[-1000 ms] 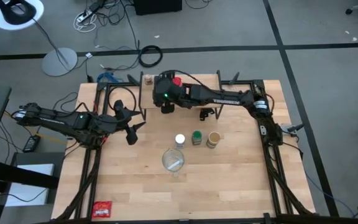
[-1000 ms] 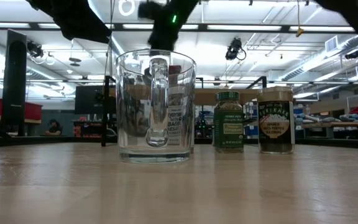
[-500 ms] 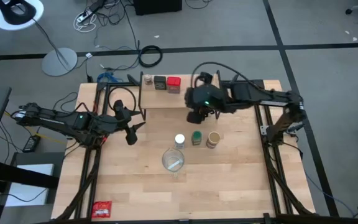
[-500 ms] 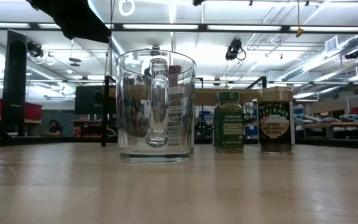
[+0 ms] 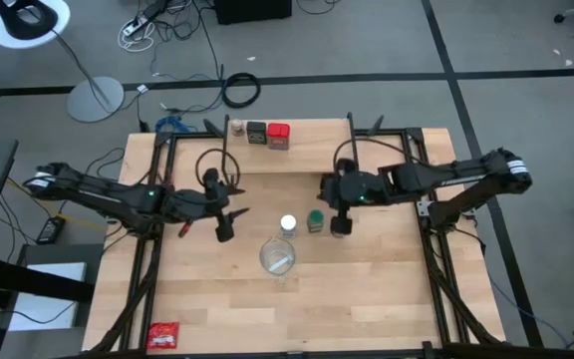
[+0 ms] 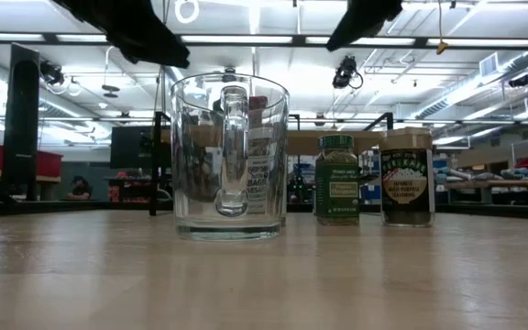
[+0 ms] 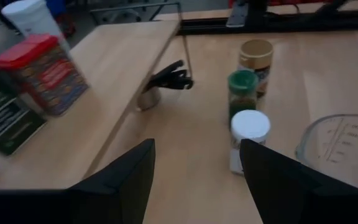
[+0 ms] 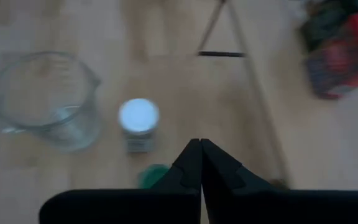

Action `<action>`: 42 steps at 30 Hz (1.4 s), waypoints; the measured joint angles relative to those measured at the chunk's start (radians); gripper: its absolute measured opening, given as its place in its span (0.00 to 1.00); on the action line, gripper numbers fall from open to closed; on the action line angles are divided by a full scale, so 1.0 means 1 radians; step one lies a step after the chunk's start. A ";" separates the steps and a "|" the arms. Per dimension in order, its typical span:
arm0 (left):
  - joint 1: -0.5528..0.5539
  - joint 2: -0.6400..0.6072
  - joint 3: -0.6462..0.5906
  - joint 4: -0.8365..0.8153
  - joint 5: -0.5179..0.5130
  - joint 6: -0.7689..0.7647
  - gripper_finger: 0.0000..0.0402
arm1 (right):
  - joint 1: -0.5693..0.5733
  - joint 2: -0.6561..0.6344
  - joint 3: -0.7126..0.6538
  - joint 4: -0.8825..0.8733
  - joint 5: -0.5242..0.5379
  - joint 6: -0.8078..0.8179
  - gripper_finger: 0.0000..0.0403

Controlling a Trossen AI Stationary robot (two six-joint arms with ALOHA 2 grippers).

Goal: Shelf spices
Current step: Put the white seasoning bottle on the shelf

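High view: three spices already sit on the shelf (image 5: 297, 160) – tiny brownish jar (image 5: 237, 128), dark green tin (image 5: 256, 133), red tin (image 5: 279, 135). Three wait on the table (image 5: 367, 299) in a row: white-lidded jar (image 5: 288, 225), green-lidded jar (image 5: 315, 219), tan-lidded jar (image 5: 342, 224). Right pincer (image 5: 341, 206) hangs over the tan-lidded jar, fingers pressed together, holding nothing. Left pincer (image 5: 225, 221) is near the white-lidded jar on its left, fingers apart, empty.

Step in hand, as I judge it: fetching the next jar – right arm probably for the green-lidded one. Next move calls for spreading the fingers before coming down, then closing round the lid or body w/o knocking the tan-lidded jar, which stands just beside it.

Around: clear glass mug (image 5: 278, 257) just in front of the row, red packet (image 5: 164, 334) at the table's near left corner, well apart. The shelf's thin black leg (image 7: 183, 43) stands not far behind the row, so a carried jar must clear the plank edge.
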 joint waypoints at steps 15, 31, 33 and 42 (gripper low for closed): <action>0.000 0.116 0.062 0.100 0.034 0.031 0.60 | -0.001 0.238 -0.053 0.220 -0.187 0.000 0.28; 0.000 0.116 0.063 0.043 0.022 0.031 0.60 | -0.045 0.286 -0.051 0.327 -0.250 0.027 0.84; 0.000 0.116 0.063 0.040 0.022 0.031 0.60 | -0.047 0.295 -0.051 0.329 -0.251 0.032 0.83; 0.000 0.116 0.062 0.042 0.022 0.031 0.60 | -0.069 0.326 -0.050 0.332 -0.269 0.025 0.80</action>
